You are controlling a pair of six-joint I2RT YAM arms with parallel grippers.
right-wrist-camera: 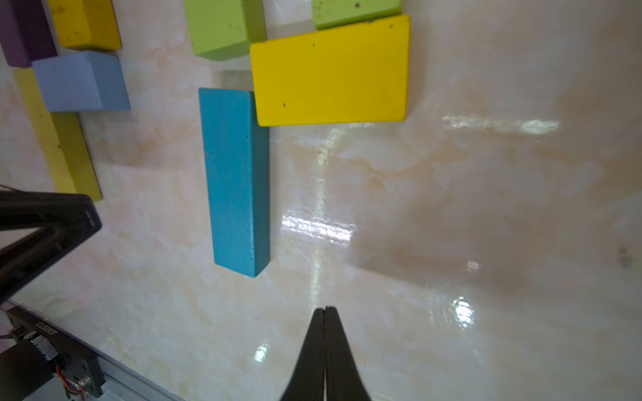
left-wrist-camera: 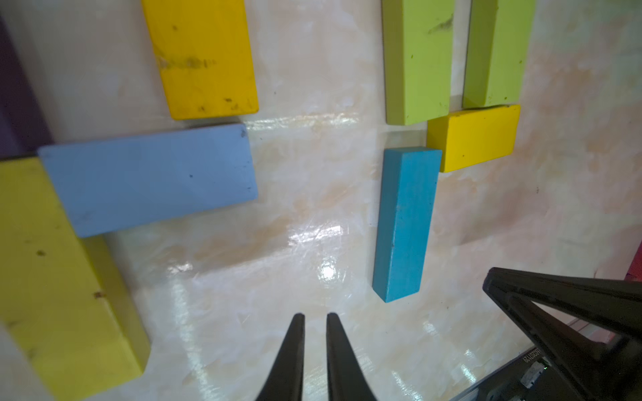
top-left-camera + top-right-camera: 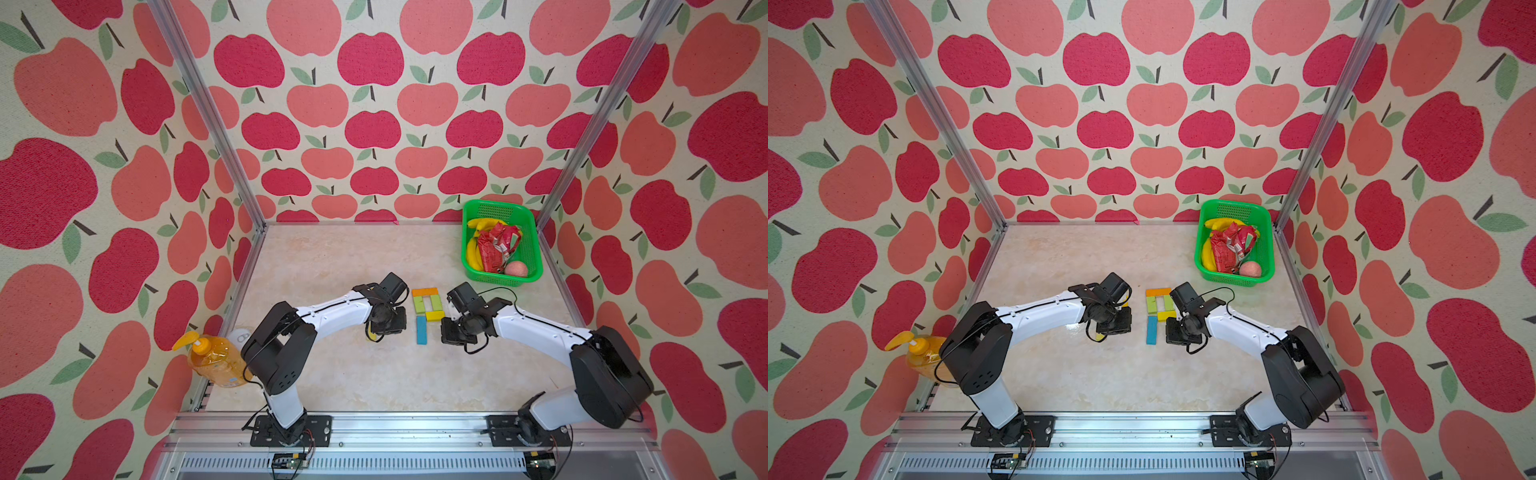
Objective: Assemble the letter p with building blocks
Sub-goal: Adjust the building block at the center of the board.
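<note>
Right gripper (image 1: 326, 309) pinched tight, empty — left gripper (image 2: 315, 316) nearly closed, a sliver between its tips, holding nothing. Bare table (image 1: 451, 208) surrounds the blue block (image 1: 236, 180) at centre frame, except at its far end, which meets the yellow block.

Brightly and evenly lit from overhead. Sharp and clear in both top views, with walls bowed outward toward the frame edges by a wide lens. Soft, short shadows under the arms on the worktop (image 3: 332, 374). White glare patches on the glossy worktop (image 2: 326, 270) in the left wrist view and more streaks in the right wrist view (image 1: 318, 229). Nearest blocks softly blurred at the wrist frames' edges, notably the yellow-green block (image 2: 59, 277). Pincer tips (image 1: 326, 347) dark, slightly soft.
</note>
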